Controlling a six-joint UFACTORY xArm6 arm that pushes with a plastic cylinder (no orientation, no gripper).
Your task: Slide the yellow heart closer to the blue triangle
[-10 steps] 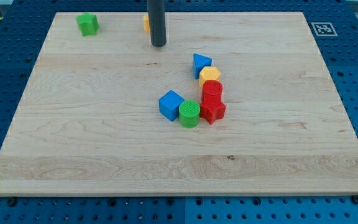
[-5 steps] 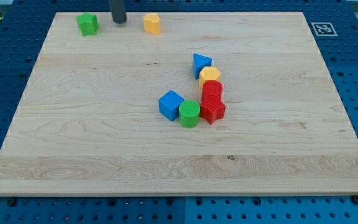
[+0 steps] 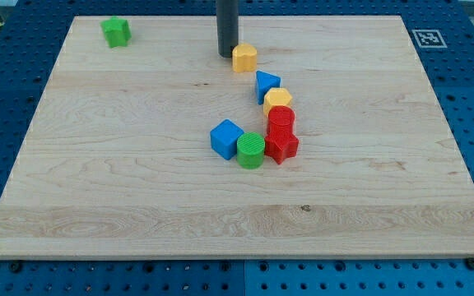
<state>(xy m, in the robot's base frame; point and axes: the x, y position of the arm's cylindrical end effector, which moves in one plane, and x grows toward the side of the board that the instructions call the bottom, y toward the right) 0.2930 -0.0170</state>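
The yellow heart (image 3: pixel 244 57) lies on the wooden board (image 3: pixel 122 164) near the view's top centre. The blue triangle (image 3: pixel 266 83) sits just below and right of it, a small gap apart. My tip (image 3: pixel 227 53) stands at the heart's upper left, touching or nearly touching it. The dark rod rises out of the view's top.
A yellow hexagon-like block (image 3: pixel 277 99) touches the blue triangle's lower side. Below it stand two red blocks (image 3: pixel 281 120) (image 3: pixel 281 146), a green cylinder (image 3: pixel 251 150) and a blue cube (image 3: pixel 226 138). A green star-like block (image 3: pixel 116 31) sits at the top left. A marker tag (image 3: pixel 425 38) is at the top right.
The yellow heart has slid down and right from the board's top edge to just above the blue triangle. My tip moved from the top left to behind the heart.
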